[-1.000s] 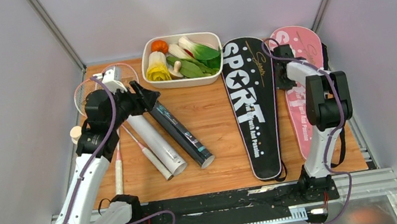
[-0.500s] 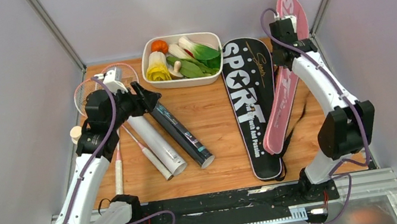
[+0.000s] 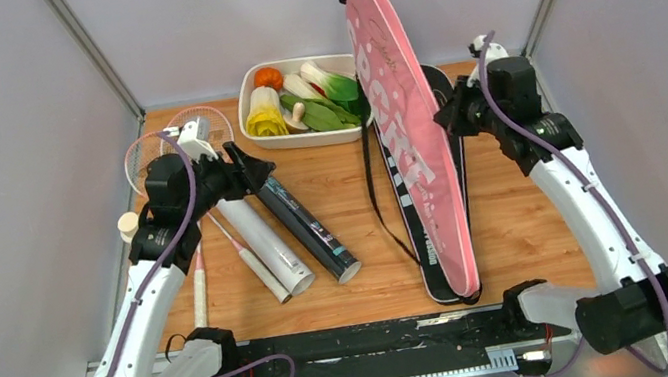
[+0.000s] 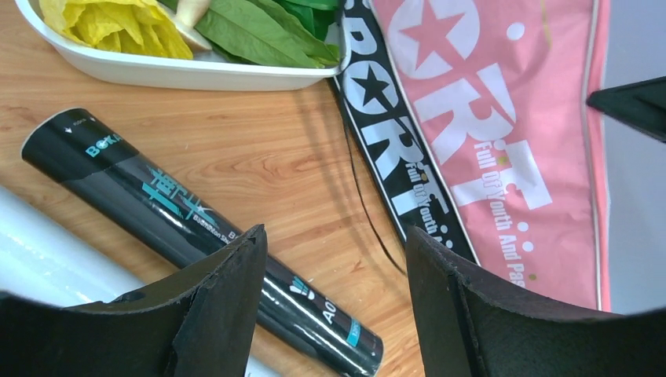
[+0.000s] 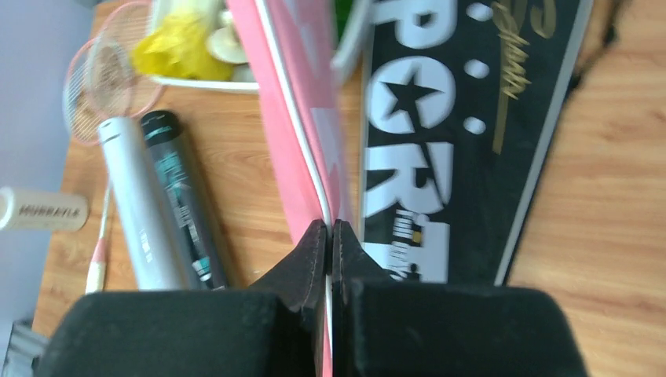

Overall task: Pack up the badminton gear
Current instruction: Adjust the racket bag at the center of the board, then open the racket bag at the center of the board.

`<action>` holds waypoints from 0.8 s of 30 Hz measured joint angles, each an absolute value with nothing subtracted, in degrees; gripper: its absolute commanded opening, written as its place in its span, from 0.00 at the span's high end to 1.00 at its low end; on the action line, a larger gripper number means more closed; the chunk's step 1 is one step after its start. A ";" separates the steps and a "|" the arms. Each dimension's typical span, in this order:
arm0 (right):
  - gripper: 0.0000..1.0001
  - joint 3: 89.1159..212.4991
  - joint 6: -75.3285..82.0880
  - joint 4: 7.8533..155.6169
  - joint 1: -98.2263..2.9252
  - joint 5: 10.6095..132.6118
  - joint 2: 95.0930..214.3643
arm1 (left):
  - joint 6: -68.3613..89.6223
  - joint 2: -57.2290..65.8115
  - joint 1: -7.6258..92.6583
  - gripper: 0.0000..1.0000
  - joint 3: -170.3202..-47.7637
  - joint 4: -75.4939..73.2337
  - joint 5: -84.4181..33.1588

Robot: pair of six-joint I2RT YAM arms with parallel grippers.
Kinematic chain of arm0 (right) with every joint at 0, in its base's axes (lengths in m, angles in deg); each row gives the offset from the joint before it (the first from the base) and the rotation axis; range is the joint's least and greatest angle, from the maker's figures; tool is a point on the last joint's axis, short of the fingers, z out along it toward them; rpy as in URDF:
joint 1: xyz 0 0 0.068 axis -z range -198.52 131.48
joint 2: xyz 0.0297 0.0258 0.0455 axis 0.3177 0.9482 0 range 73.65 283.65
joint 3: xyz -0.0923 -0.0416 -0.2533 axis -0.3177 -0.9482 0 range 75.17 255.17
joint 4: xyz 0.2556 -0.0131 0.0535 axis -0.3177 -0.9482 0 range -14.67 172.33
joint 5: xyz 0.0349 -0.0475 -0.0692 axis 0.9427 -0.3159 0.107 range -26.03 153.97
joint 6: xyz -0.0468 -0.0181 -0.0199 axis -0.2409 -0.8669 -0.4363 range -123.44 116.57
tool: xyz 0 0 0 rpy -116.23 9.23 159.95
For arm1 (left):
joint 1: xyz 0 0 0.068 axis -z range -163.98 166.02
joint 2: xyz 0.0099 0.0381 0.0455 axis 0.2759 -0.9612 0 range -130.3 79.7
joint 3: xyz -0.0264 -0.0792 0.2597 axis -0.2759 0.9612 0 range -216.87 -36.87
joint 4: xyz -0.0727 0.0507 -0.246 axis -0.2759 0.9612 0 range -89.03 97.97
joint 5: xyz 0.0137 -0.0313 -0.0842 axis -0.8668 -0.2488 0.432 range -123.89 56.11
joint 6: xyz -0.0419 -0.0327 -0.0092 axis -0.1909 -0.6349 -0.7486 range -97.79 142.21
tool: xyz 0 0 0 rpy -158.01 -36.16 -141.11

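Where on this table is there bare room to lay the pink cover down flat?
The widest bare patch of table lies right of the black cover, out to the right edge. A narrower strip runs between the black tube and the black cover. The left is crowded: white tube, racquets, left gripper. The tray fills the back middle.
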State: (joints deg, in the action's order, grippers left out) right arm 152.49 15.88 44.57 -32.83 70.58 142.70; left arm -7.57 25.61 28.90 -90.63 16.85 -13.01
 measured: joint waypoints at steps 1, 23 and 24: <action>0.94 150.04 16.33 45.71 -30.49 72.16 141.87 | -7.66 25.72 28.90 0.28 -90.52 16.92 -12.92; 0.58 144.14 9.73 46.23 -28.52 55.83 164.23 | -7.66 26.12 28.90 0.29 -90.00 19.02 -13.53; 0.56 144.12 9.14 46.23 -29.33 55.54 164.47 | -7.42 26.25 28.90 0.29 -89.93 19.15 -13.62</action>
State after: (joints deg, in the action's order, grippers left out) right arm 144.12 9.14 46.23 -29.33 55.54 164.47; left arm -7.42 26.25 28.90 -89.93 19.15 -13.62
